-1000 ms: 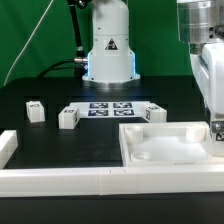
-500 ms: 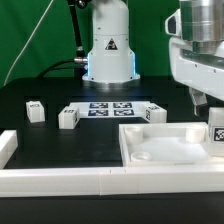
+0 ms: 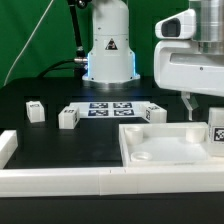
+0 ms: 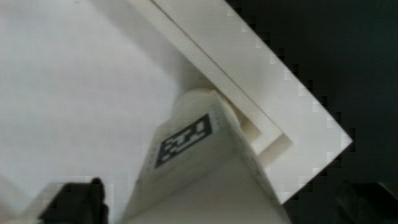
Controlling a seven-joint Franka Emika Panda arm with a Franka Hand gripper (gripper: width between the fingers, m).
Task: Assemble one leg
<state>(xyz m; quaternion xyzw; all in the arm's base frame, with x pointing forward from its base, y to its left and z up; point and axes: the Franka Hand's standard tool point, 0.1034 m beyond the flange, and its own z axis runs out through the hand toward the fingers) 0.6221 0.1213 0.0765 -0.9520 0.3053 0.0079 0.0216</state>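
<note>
Standing at the panel (image 3: 175, 150) corner, the leg (image 3: 215, 129) is a stubby white tagged block. The fingers (image 3: 190, 106) hang apart, empty.

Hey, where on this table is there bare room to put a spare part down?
The widest bare patch is black tabletop between the front rail, the white panel and the two loose legs. The exterior view's right is crowded: the panel, a leg by its corner, end effector above.
</note>
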